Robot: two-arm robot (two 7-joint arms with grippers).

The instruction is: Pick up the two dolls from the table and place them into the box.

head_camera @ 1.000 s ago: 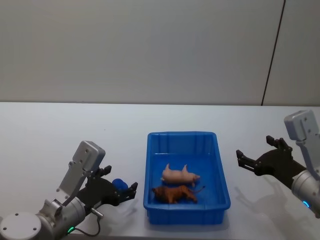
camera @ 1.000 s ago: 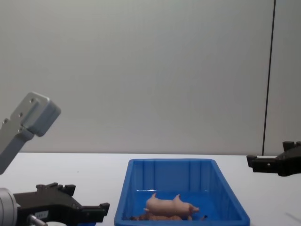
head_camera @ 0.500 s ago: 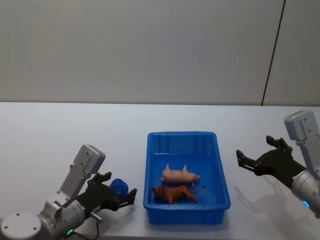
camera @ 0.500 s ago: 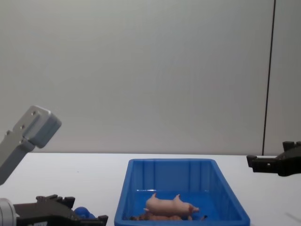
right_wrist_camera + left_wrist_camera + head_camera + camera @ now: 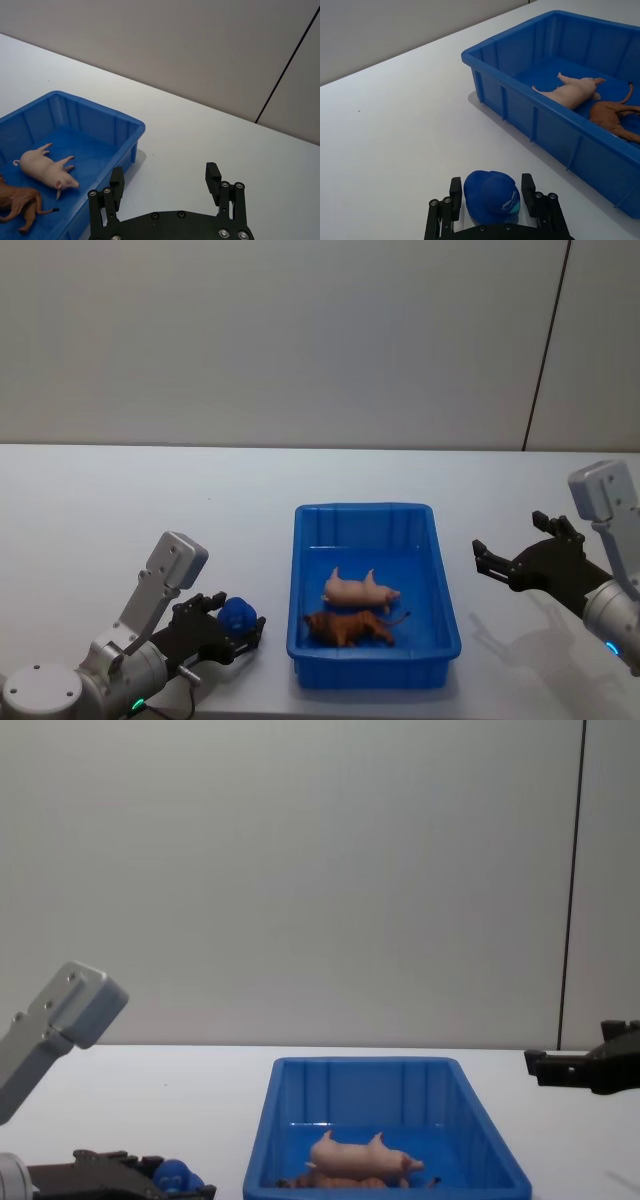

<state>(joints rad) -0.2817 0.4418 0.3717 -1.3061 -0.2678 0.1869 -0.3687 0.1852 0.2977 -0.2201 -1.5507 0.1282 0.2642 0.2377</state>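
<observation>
Head view: we are seeing the pink pig [image 5: 361, 590] and brown animal [image 5: 349, 628] lying in the box [image 5: 373, 512]; the right gripper [image 5: 497, 563] is idling wide open, holding nothing. Left wrist view: the left gripper [image 5: 492, 193] is bracketing the blue figure [image 5: 491, 197] on the table, fingers [image 5: 455, 190] apart (contact unclear). Chest view: the box wall is half-hiding the brown animal.

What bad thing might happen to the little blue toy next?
1. The left pincer has a finger on each side of the round blue toy but looks not yet shut; a rounded shape may squirt out as it closes.
2. The toy sits on the table close beside the blue box. Carried too low, it might bump the box's wall or thick rim.
3. The pig and the brown animal already lie inside, so a drop might land on them.
</observation>
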